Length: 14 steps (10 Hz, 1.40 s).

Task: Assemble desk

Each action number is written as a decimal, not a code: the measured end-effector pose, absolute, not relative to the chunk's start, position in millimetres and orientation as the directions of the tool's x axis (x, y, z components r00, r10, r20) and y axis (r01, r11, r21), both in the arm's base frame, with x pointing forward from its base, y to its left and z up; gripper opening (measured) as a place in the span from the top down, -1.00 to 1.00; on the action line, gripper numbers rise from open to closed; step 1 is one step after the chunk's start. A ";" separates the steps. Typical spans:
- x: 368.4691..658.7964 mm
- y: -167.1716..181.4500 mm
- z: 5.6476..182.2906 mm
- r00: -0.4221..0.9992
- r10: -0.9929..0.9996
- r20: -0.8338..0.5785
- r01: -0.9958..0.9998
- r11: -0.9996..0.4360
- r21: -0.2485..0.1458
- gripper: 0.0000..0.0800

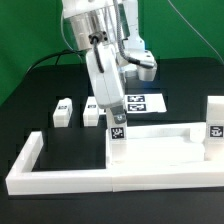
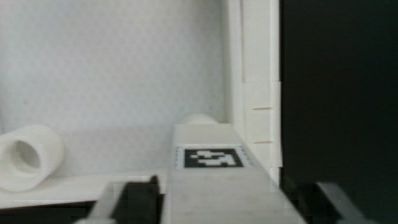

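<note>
The white desk top (image 1: 157, 150) lies flat on the table inside the border bars, rim up. One leg (image 1: 118, 134) stands upright at its corner on the exterior view's left, tag facing the camera. My gripper (image 1: 116, 118) hangs straight over that leg, its fingers on either side. In the wrist view the leg (image 2: 215, 158) sits between the fingers (image 2: 130, 203) and the jaws are closed on it. Beside it run the top's rim (image 2: 260, 80) and a round corner hole (image 2: 22, 160). Another leg (image 1: 214, 124) stands at the top's right end.
Two loose legs (image 1: 63, 110) (image 1: 92, 109) lie behind the top on the exterior view's left. The marker board (image 1: 145, 101) lies behind the arm. Long white border bars (image 1: 80, 181) frame the desk top at the front and sides.
</note>
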State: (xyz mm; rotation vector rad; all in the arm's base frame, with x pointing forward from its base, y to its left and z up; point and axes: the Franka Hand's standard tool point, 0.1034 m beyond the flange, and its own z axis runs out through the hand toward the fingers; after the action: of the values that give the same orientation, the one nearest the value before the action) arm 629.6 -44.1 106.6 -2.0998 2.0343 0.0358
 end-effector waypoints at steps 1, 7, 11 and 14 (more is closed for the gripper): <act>631.3 -42.4 107.4 0.221 -0.967 -0.128 -0.971 -0.206 -0.123 -0.30; 627.7 -39.0 107.5 0.777 -0.628 -0.044 -0.628 -0.768 -0.128 -0.62; 636.1 -48.6 111.0 0.938 -0.342 0.048 -0.337 -0.937 -0.092 -0.29; 635.6 -50.9 110.5 0.888 -0.458 0.036 -0.453 -0.887 -0.096 0.27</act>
State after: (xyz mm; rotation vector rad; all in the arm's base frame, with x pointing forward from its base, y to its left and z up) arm 635.6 -50.9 110.5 -2.9704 0.7173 -0.0881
